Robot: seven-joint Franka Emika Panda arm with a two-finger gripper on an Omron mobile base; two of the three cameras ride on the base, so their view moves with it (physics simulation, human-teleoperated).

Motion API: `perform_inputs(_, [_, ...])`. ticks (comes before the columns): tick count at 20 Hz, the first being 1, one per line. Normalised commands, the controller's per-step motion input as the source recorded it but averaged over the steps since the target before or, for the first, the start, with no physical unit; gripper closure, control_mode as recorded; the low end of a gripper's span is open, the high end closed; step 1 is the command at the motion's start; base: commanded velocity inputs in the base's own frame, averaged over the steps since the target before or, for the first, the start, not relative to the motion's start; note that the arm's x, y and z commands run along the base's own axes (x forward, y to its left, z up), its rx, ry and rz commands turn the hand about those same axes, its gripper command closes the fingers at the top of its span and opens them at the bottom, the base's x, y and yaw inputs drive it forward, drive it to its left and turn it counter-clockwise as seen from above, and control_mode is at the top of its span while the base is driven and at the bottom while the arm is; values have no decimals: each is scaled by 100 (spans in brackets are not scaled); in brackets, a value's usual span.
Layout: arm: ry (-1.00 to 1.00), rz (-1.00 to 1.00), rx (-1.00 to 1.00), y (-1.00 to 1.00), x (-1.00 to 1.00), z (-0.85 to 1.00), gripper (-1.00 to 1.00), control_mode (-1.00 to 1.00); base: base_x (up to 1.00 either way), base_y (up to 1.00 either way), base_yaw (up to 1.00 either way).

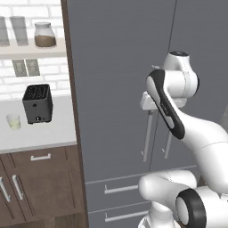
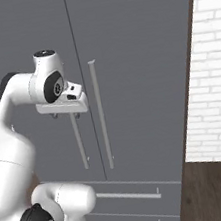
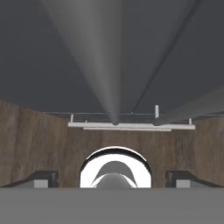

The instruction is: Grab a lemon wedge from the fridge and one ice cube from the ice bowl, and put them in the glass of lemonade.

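At centre frame, the fridge stands closed; gripper, jaws wide apart and empty, is in front of the left door's handle; bar looks rigid, smooth, likely slippery; best gripped mid-length; glass of lemonade on tabletop, left edge.

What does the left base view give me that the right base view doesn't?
Left base view alone: the counter with the black toaster, the glass of lemonade beside it, and the shelf jar. Right base view alone: the white brick wall and wood floor right of the fridge. Both: the closed fridge, its bar handles, two drawers, and the claw at the left door's handle.
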Motion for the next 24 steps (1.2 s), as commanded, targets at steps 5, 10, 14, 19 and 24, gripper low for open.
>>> perform_inputs(5, [0,0,0,0,-13,-19,-100,-100,0,0,0])
perform_inputs(10, [2,0,0,0,-13,-5,-100,-100,0,0,0])
perform_inputs(14, [2,0,0,0,-24,-10,-100,-100,0,0,0])
perform_inputs(19, [0,0,0,0,-19,-13,-100,-100,0,0,0])
perform_inputs(24, [0,0,1,0,-16,-5,-100,-100,0,0,0])
